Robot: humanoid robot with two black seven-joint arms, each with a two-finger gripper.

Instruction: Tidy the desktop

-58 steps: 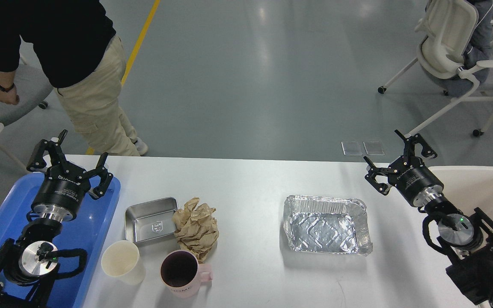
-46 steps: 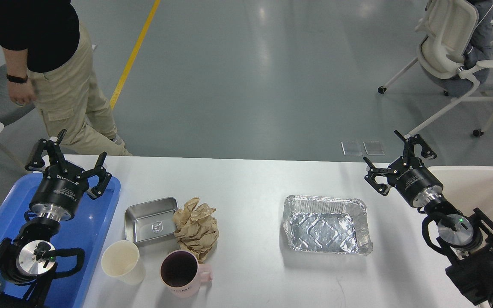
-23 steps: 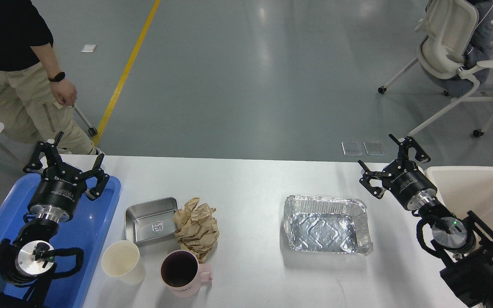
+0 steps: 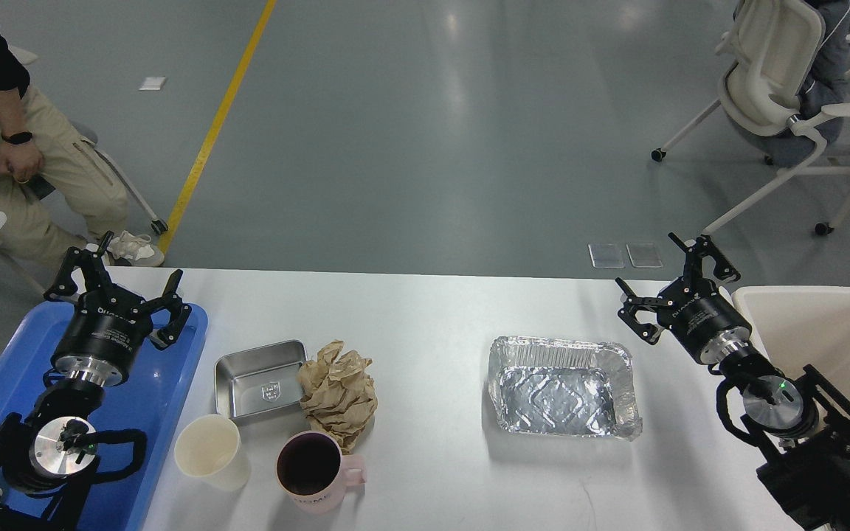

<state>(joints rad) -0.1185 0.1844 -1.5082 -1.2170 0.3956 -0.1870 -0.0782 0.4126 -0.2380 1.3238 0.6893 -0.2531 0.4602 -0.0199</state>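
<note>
White and smooth, the desktop (image 4: 432,310) filled the lower half of the head view, with a blue tray (image 4: 167,383) lying at its left end and a cream bin (image 4: 831,332) at its right. The left gripper (image 4: 119,284) hung over the tray with its fingers spread and nothing between them; the right gripper (image 4: 672,284) stood likewise spread and empty near the far right edge, just beyond the foil tray (image 4: 561,387). That foil tray looked light and easily crushed — its rolled rim seemed the safest hold. The crumpled brown paper (image 4: 339,391) would give softly anywhere. It touched the steel dish (image 4: 260,380), which looked stiff and slippery, best pinched at a wall. The paper cup (image 4: 211,450) seemed light and easy to tip, the pink mug (image 4: 316,472) heavier — its rim or handle would serve. These 4 left-hand things crowded together beside the blue tray, so little room lay between them, while the middle of the surface offered open space.
</note>
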